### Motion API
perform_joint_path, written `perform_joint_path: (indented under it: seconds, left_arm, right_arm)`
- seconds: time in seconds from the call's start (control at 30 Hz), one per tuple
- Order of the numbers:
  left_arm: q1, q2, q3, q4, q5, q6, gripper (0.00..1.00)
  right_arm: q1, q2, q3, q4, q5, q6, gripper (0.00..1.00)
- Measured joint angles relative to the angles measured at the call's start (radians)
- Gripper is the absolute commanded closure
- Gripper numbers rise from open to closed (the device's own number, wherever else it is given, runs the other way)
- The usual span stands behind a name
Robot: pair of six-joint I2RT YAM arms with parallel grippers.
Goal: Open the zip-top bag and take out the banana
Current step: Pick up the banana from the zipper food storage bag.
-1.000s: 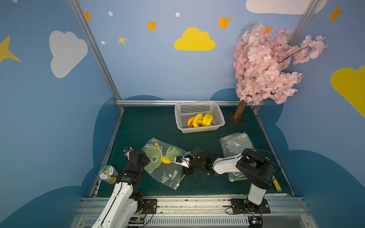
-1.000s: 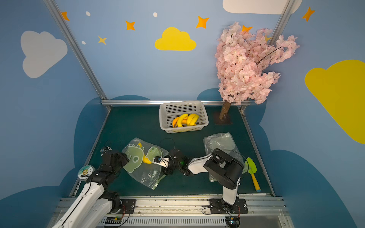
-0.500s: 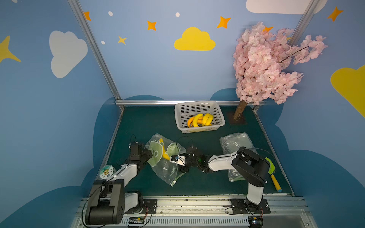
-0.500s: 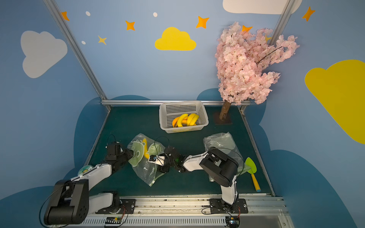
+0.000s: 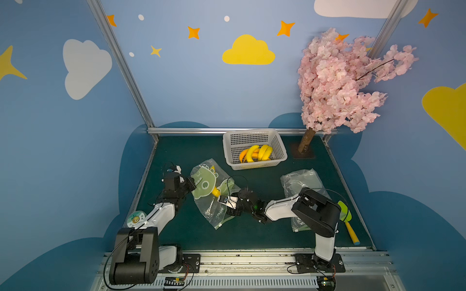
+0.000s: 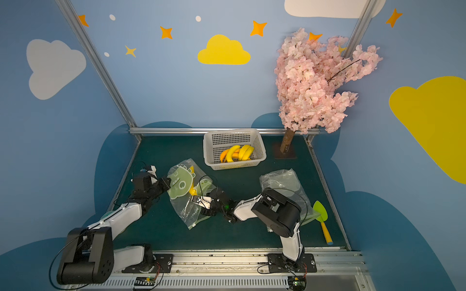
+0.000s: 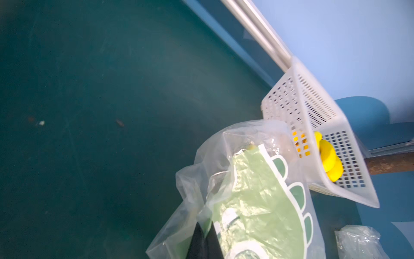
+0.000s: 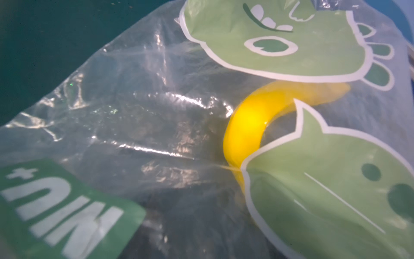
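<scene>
The clear zip-top bag (image 5: 210,206) (image 6: 185,209) with green cartoon prints lies on the green mat, left of centre. Through the film I see the yellow banana (image 5: 215,192) (image 6: 193,191) (image 8: 246,125) inside it. My left gripper (image 5: 193,182) (image 6: 167,183) (image 7: 205,237) is shut, its black fingers pinching the bag's left edge (image 7: 224,201). My right gripper (image 5: 228,205) (image 6: 205,205) is at the bag's right side, close to the banana. Its jaws stand wide, showing only as dark shapes behind the film (image 8: 156,112).
A white basket (image 5: 252,165) (image 6: 233,165) (image 7: 313,107) holding several bananas stands at the back. A second, crumpled bag (image 5: 302,180) lies at the right by a green scoop (image 5: 345,214). A tape roll (image 5: 136,219) sits at the left edge; the pink tree's trunk (image 5: 306,142) stands at the back right.
My left arm moved a little toward the back beside the bag and shut on its left edge. The bag shifted and rose toward the back. My right gripper stayed at the bag.
</scene>
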Motion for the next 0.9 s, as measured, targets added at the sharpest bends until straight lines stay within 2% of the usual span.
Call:
perform_joint_path:
  seconds: [0.13, 0.5, 0.67, 0.9]
  left_arm:
    - [0.0, 0.001, 0.001, 0.004, 0.033, 0.015, 0.97]
    - [0.0, 0.032, 0.001, 0.016, 0.121, 0.037, 0.97]
    - [0.0, 0.044, 0.004, 0.027, 0.153, 0.036, 0.97]
    - [-0.001, 0.044, 0.005, 0.039, 0.169, 0.036, 0.97]
  right_arm:
    - [0.0, 0.007, 0.002, 0.043, 0.06, -0.014, 0.26]
    - [-0.01, 0.018, 0.023, 0.095, 0.108, -0.045, 0.26]
    - [-0.048, 0.033, 0.098, 0.01, 0.018, -0.043, 0.33]
    - [-0.093, 0.033, 0.198, -0.233, -0.109, -0.039, 0.39]
